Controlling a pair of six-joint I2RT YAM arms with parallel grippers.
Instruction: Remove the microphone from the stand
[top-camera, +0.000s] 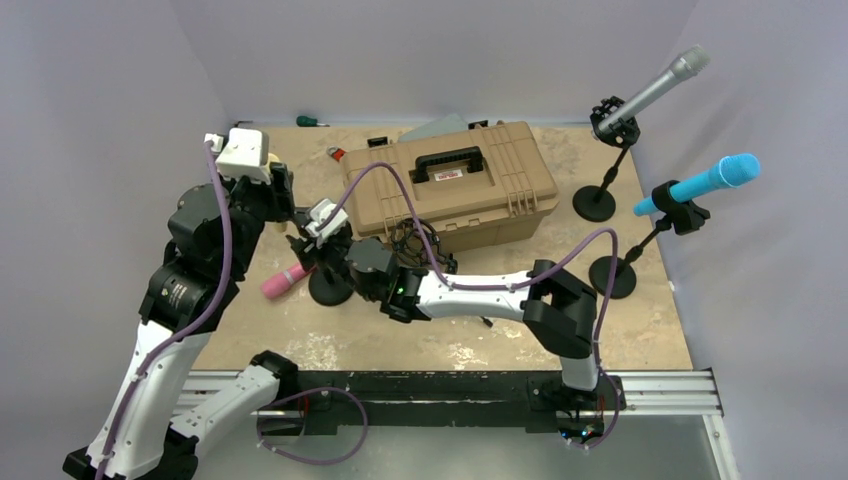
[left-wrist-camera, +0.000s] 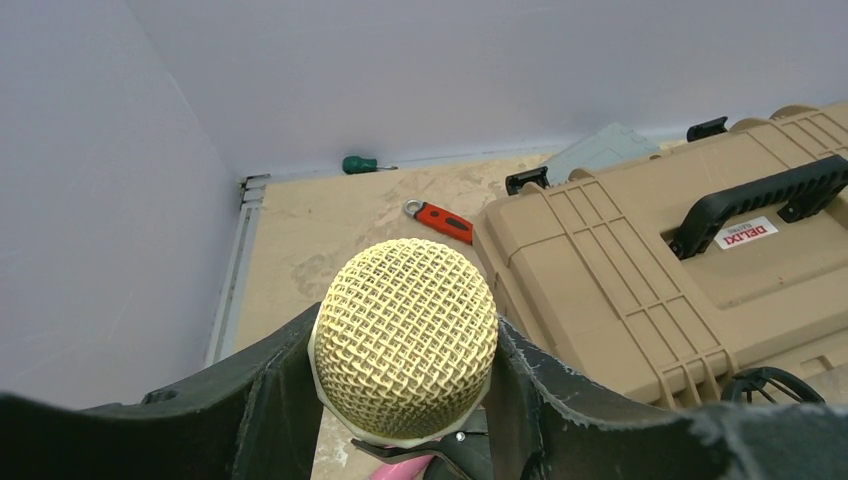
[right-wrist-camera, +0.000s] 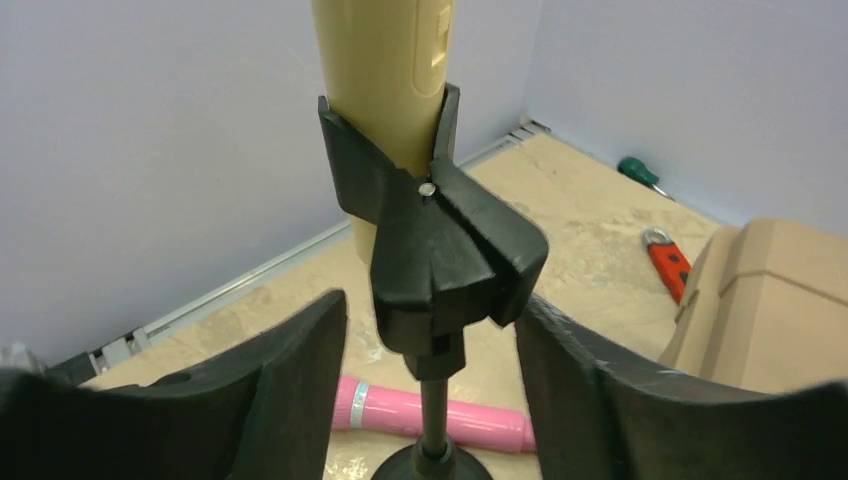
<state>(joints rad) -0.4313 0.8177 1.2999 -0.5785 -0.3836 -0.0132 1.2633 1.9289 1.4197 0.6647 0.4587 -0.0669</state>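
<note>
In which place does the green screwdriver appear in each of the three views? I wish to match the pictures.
Top external: green screwdriver at the far wall, left of centre, near the top.
Left wrist: green screwdriver upper left of centre, at the wall's foot.
Right wrist: green screwdriver upper right, at the wall's foot.
Shared landmark: the tan case, lying to the right of it in all three.

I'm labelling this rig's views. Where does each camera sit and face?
Top external: above and behind the bases, looking down at the table; left arm and right arm show.
Left wrist: on its arm, facing past the left end effector at the microphone head and tan case.
Right wrist: on its arm, facing through the right end effector at the stand clip.
Both wrist views share the orange tool and case.
</note>
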